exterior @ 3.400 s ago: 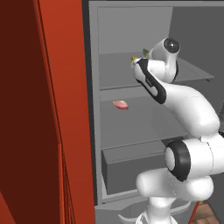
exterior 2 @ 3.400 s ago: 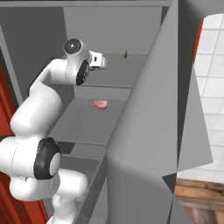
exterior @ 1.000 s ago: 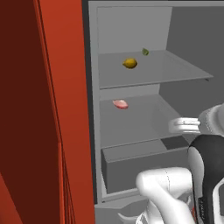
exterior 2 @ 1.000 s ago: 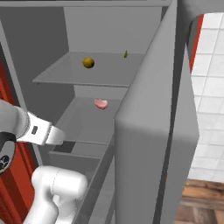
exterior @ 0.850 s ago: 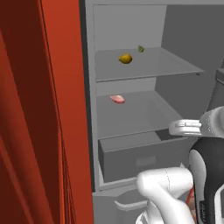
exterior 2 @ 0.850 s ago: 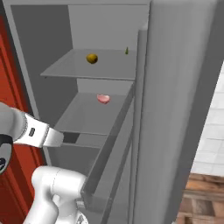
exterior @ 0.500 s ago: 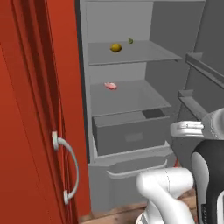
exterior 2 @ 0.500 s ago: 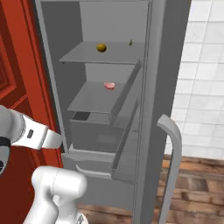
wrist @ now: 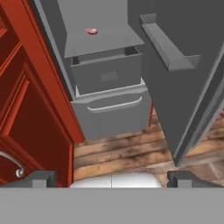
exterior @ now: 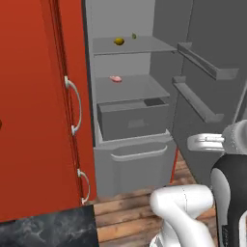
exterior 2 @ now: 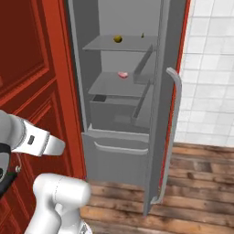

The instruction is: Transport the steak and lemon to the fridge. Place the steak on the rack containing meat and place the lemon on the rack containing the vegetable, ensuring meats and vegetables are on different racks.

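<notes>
Already the fridge point(exterior: 144, 96) stands open with the lemon point(exterior: 118, 41) on the rack containing the vegetable point(exterior: 140, 47), toward its back left corner and just beside the vegetable point(exterior: 134, 35), a tiny green lump further back. One shelf down, the steak point(exterior: 116, 78) lies on the rack containing meat point(exterior: 130, 89), near its back left; another piece of meat cannot be made out there. The gripper point(wrist: 111, 177) hangs low in front of the half-drawn drawer point(wrist: 107, 72), jaws wide and empty, well apart from both shelves. Judged from this, both items sit on separate racks and the placing looks done, so the sensible step is simply a clean retreat: keep the arm clear of the open fridge door point(exterior 2: 160, 105) and its door bins point(exterior: 200, 82), and avoid brushing the drawer front.
</notes>
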